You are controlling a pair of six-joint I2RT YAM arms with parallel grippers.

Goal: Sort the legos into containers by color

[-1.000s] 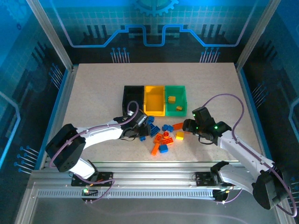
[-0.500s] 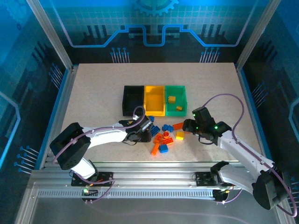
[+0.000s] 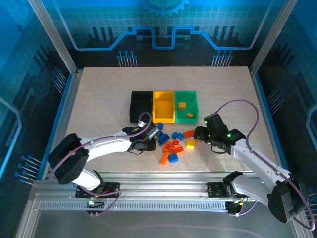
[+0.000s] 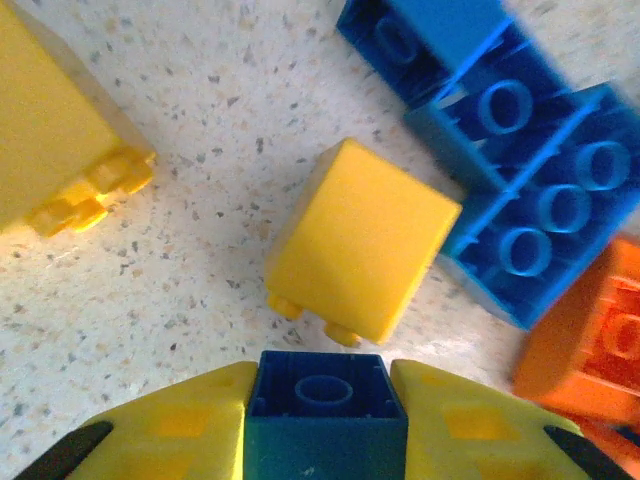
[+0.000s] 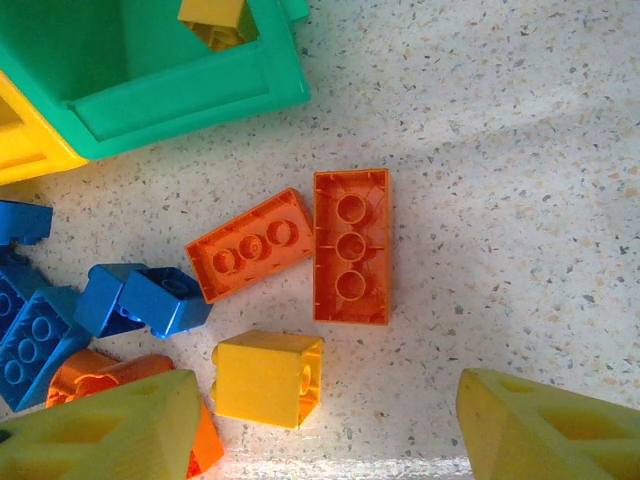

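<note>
Midway across the table [image 3: 99, 99], between far and near edges: black bin [image 3: 140, 105], yellow bin [image 3: 164, 105] and green bin [image 3: 186, 92] joined in a row, with two yellow bricks [image 3: 182, 105] in the green one. Just toward the near edge from the bins, the loose legos [image 3: 173, 144] in a pile.

At the pile's left end, left gripper [image 3: 154, 134], clamped on a blue brick [image 4: 325, 400]; shifted only slightly compared with half a second ago. Just beyond the held brick, a lone yellow brick [image 4: 360, 240] flat on the table, with blue bricks [image 4: 520, 200] right beside it.

At the pile's right end, right gripper [image 5: 330, 440], fingers spread wide over a loose yellow brick [image 5: 268, 378] and two orange bricks [image 5: 350, 245]; unmoved over the last second.
</note>
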